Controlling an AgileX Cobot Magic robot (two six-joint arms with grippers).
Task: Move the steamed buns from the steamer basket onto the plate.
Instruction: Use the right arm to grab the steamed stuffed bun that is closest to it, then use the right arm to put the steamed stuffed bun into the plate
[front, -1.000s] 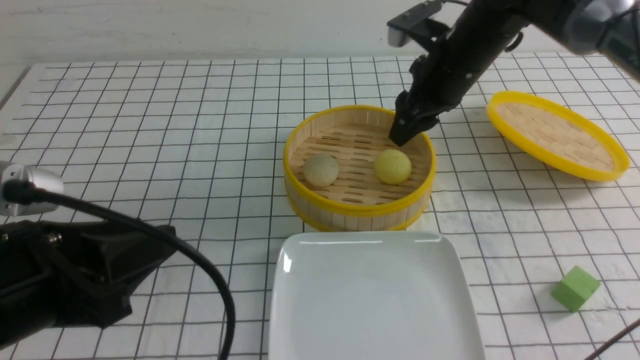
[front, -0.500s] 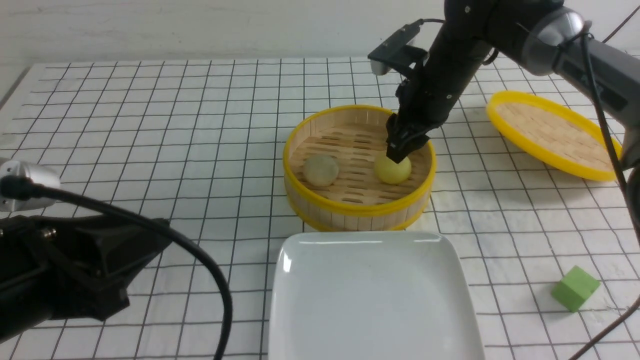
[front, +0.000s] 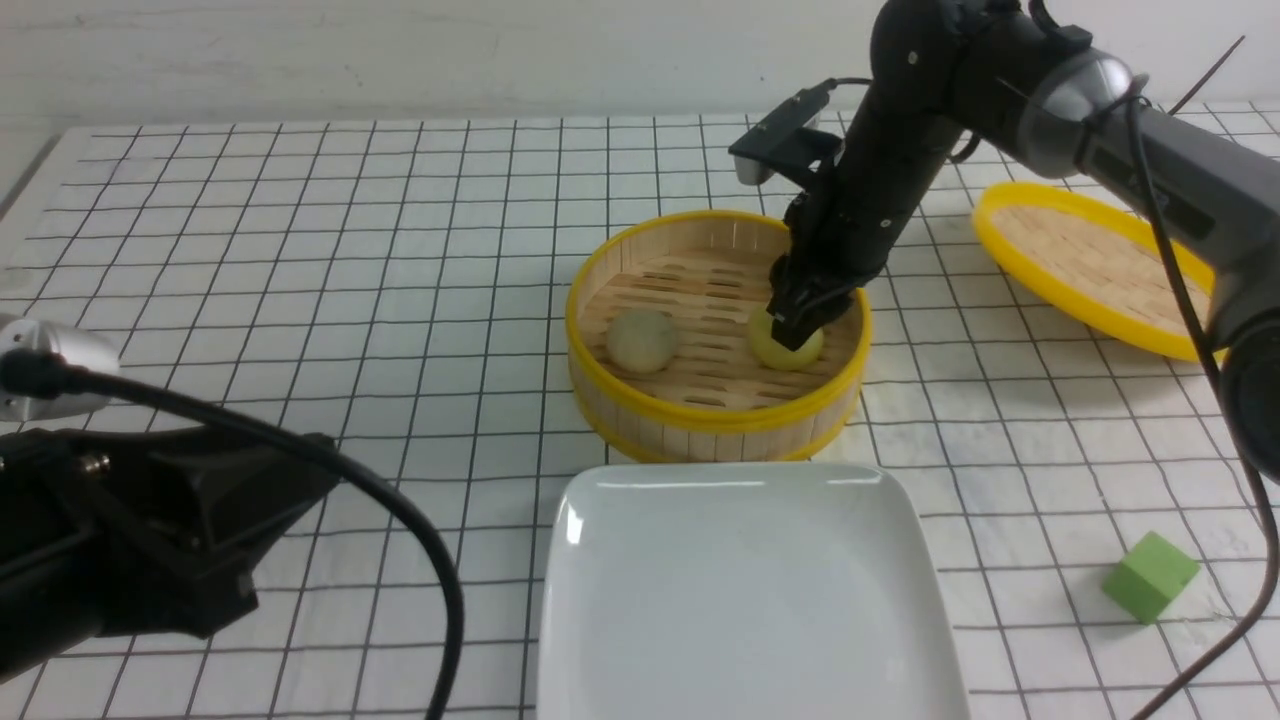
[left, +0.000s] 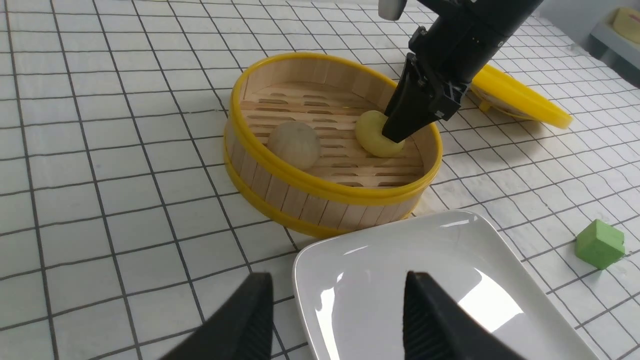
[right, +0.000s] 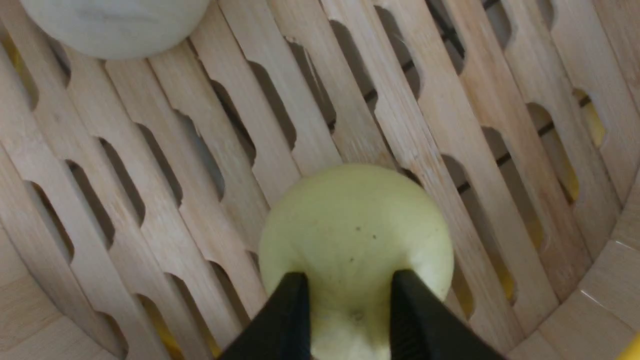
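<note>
Right gripper (front: 797, 332): fingers clamped on the yellow bun (right: 352, 220), pinching a narrow part of its dome from above (the skin bulges around the tips, so it looks soft). The bun sits between the fingers on the slatted floor of the steamer basket (front: 715, 418), close to the wall on the fingers' right; cannot tell if it is off the slats yet. Handling, judged: light, squashy and smooth-skinned, so it could slip out of so shallow a pinch. A better hold is lower, across the widest part, with a gentle squeeze. Look: pale yellow, round dome, matte, a few tiny dark specks. The beige-grey bun (left: 294, 144) lies loose in the same basket, left of the fingers and well apart. The white plate (front: 750, 600) is bare, nearer the robot than the fingers, past the basket's front wall. Left gripper (left: 340, 320): fingers apart, holding nothing, plate edge ahead between them. Lid (front: 1100, 262) and green cube (front: 1150, 577) sit right of the fingers, both well apart.
</note>
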